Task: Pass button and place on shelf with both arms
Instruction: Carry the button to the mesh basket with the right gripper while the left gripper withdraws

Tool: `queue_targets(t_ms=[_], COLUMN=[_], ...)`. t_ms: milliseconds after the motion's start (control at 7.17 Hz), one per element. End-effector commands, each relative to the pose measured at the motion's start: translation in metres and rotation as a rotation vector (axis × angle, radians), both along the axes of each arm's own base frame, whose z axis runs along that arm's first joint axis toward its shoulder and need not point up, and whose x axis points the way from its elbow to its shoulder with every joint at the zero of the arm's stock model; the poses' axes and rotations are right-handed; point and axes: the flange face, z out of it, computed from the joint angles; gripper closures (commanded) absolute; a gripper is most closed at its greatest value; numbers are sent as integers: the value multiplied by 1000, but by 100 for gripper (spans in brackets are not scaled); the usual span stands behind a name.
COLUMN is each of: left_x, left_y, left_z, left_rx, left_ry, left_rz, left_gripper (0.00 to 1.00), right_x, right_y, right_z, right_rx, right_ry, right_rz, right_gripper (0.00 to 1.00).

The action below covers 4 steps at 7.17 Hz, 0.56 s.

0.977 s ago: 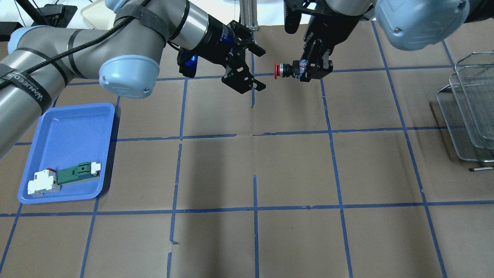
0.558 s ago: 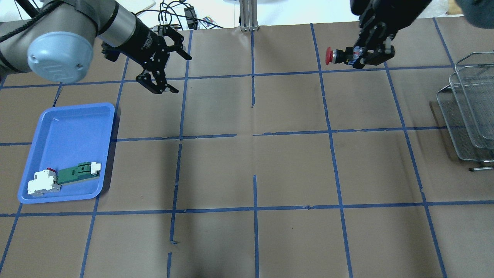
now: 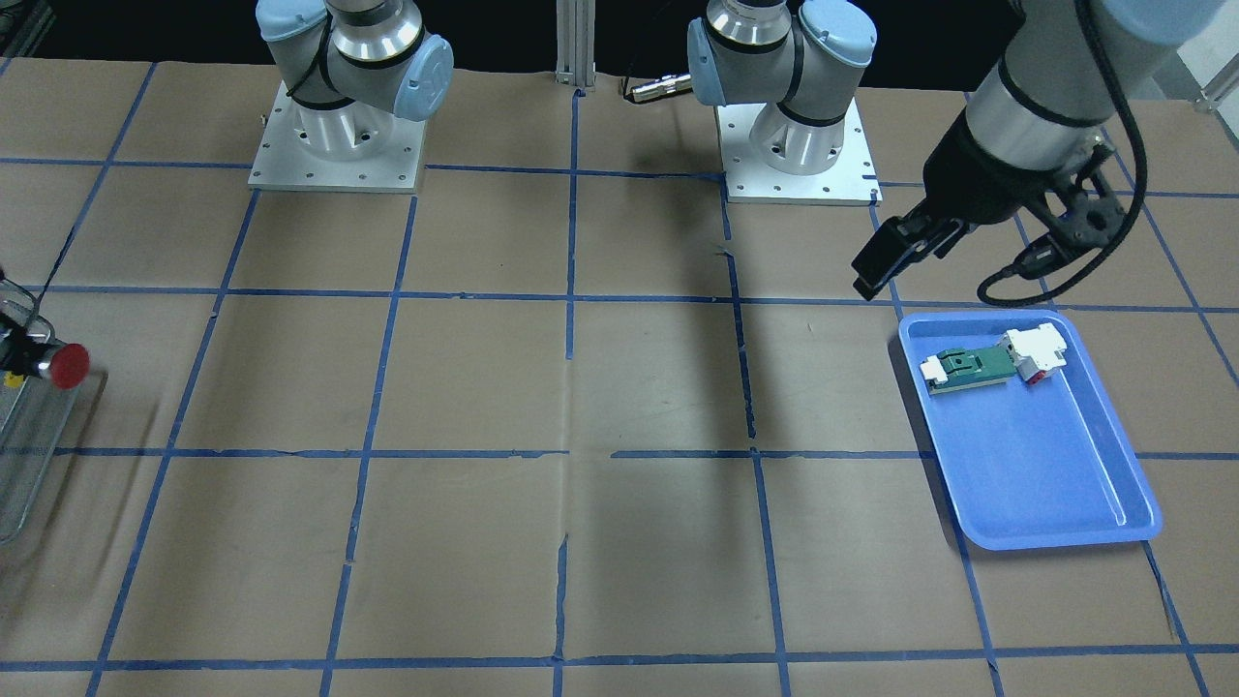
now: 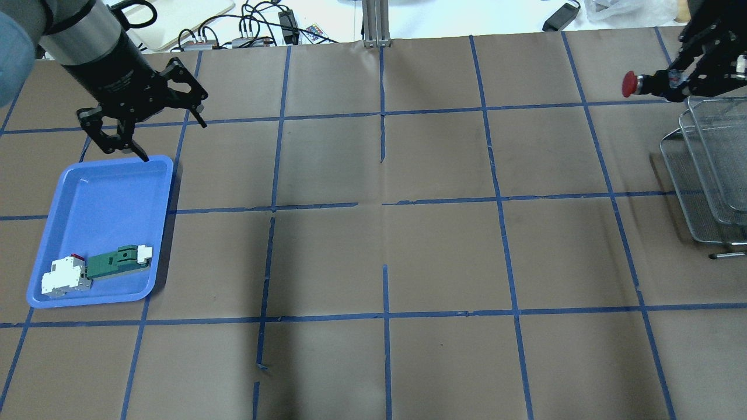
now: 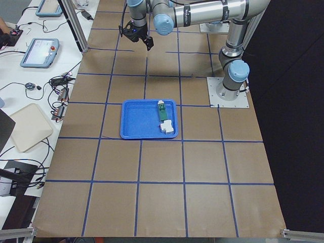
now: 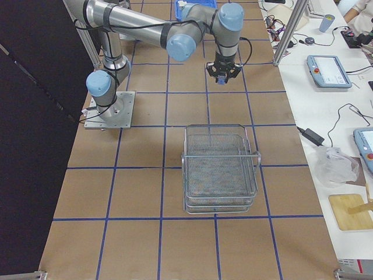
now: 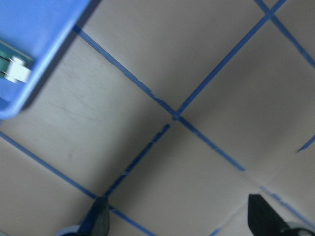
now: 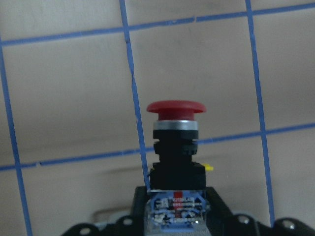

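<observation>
The button (image 4: 633, 83) has a red mushroom cap and a black collar. My right gripper (image 4: 671, 81) is shut on its blue-and-white back block and holds it level in the air, cap pointing away from the wire shelf (image 4: 709, 175). It hangs just beside the shelf's far corner. The right wrist view shows the button (image 8: 176, 142) clamped between the jaws. In the front-facing view the button (image 3: 58, 365) is at the left edge over the shelf (image 3: 19, 436). My left gripper (image 4: 174, 140) is open and empty above the table to the right of the blue tray.
The blue tray (image 4: 99, 192) on the robot's left holds a green-and-white flat part (image 4: 119, 258) and a white block with red (image 4: 65, 275). Brown paper with a blue tape grid covers the table. Cables and devices lie beyond the far edge.
The right gripper carried the button rightward from the table's middle to the shelf's corner. The left gripper, open, drew back leftward toward the tray.
</observation>
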Motion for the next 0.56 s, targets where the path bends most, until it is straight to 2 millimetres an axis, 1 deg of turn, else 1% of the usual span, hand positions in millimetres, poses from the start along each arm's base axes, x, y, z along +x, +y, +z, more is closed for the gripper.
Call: queue_targets(t_ms=[0, 140, 279, 419], left_x=[2, -3, -4, -7], left_y=[23, 24, 22, 35], left_z=[30, 14, 1, 6], left_rx=[4, 38, 65, 62], left_ry=[-132, -89, -64, -59], left_rz=[-114, -195, -313, -398], left_gripper=[0, 0, 0, 0], right_x=[-104, -149, -173, -180], right_y=[6, 7, 15, 17], right_z=[-33, -66, -76, -85], right_rx=[-4, 12, 22, 32], right_ry=[58, 45, 37, 30], right_rz=[79, 95, 80, 93], right_gripper=[100, 100, 100, 100])
